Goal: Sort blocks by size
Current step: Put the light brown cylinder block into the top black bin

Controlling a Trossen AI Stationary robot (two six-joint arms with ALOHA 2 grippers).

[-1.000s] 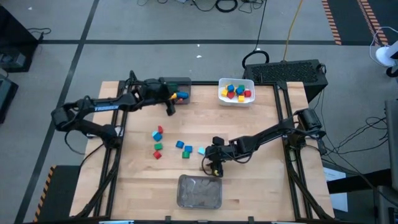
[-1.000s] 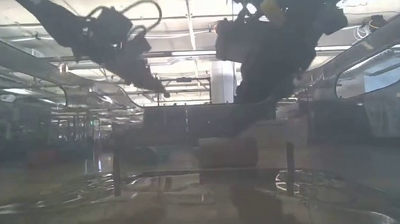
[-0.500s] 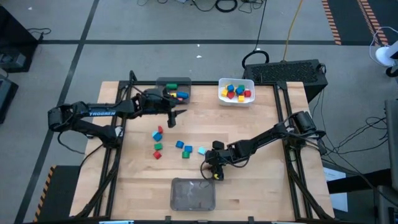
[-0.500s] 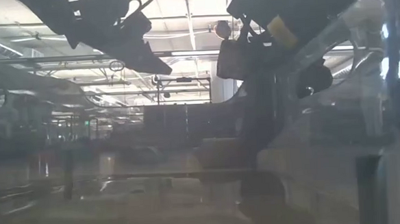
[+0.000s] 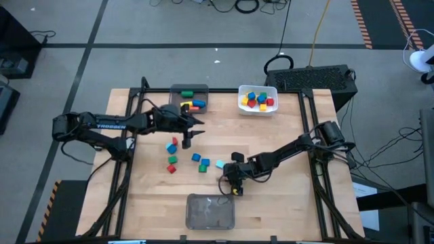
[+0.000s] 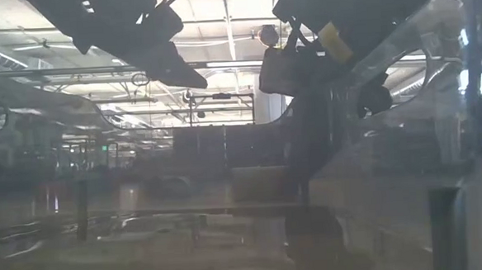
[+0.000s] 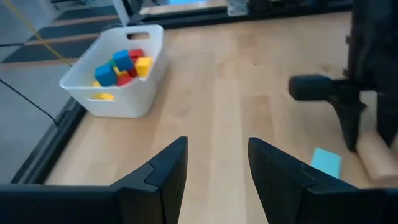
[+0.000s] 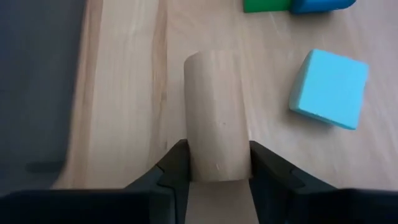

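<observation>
the tan cylinder [image 8: 216,115] lies on its side on the bare wood, at lower centre of the high view just under the right gripper [image 5: 233,184]. in the right wrist view that gripper's two fingers [image 8: 176,163] press against the cylinder's near end from both sides, so it is clenched on the cylinder, which has not yet left the table. it looks like painted or plain wood: light, stiff, not fragile, but round and smooth, so it could roll or squirt out of a shallow pinch. taking it across the curved sides near the middle of its length, rather than at the very end, would likely hold it steadier.

just beside it sits a light blue cube [image 8: 328,88], with a green block [image 8: 266,5] and a blue block [image 8: 320,5] at the top edge of that view. more loose blocks [image 5: 172,154] are scattered left of centre in the high view.

the left gripper [image 7: 216,163] hovers over the upper middle of the table, fingers apart and holding nothing.

the white bin [image 5: 242,107] at upper right of the table holds a heap of small red, blue and yellow cubes. the grey bin [image 5: 175,91] at upper centre holds a few longer pieces, green, orange and blue. a clear bin [image 5: 191,217] at the bottom edge looks empty, though i cannot be sure.
</observation>
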